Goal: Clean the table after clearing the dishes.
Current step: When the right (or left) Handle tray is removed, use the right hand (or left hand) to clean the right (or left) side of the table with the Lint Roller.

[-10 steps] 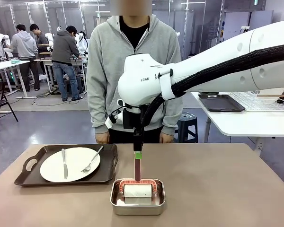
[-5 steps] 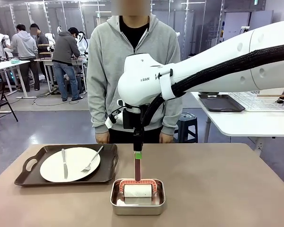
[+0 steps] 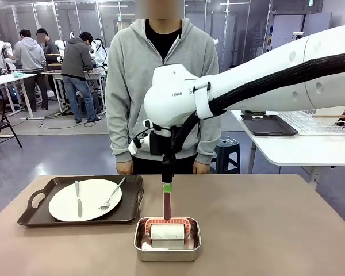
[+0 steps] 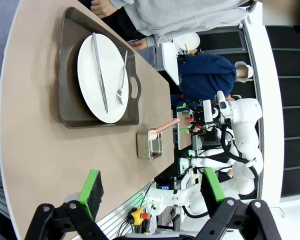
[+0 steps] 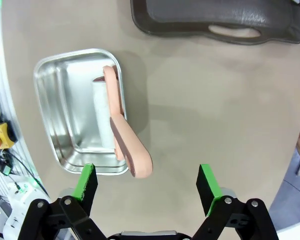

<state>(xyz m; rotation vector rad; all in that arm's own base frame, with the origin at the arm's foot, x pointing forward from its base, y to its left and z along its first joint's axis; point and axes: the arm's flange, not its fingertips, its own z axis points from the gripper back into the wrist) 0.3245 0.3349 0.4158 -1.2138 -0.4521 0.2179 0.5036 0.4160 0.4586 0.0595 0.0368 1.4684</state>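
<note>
- The right gripper [image 5: 146, 172] hung above the metal pan [image 3: 167, 254], jaws spread wide, gripping nothing.
- A pink-handled roller [image 3: 167, 231] lay in that pan.
- The left gripper [image 4: 151, 175] stood open too, empty.
- One white plate [image 3: 85, 199], with knife [image 3: 78, 198] and fork [image 3: 112, 194], sat on its dark tray [image 3: 57, 181] at the left of the counter [image 3: 264, 230].

Tan table [image 3: 264, 230], dark brown tray [image 3: 130, 201], white plate [image 3: 92, 201], silver pan [image 3: 139, 242], pink-handled white roller [image 3: 167, 205]

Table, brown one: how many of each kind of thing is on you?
Dark brown handled tray: 1
Round white plate: 1
Metal knife: 1
Metal fork: 1
Silver rectangular metal pan: 1
Pink-handled white roller: 1
Total: 6
</note>
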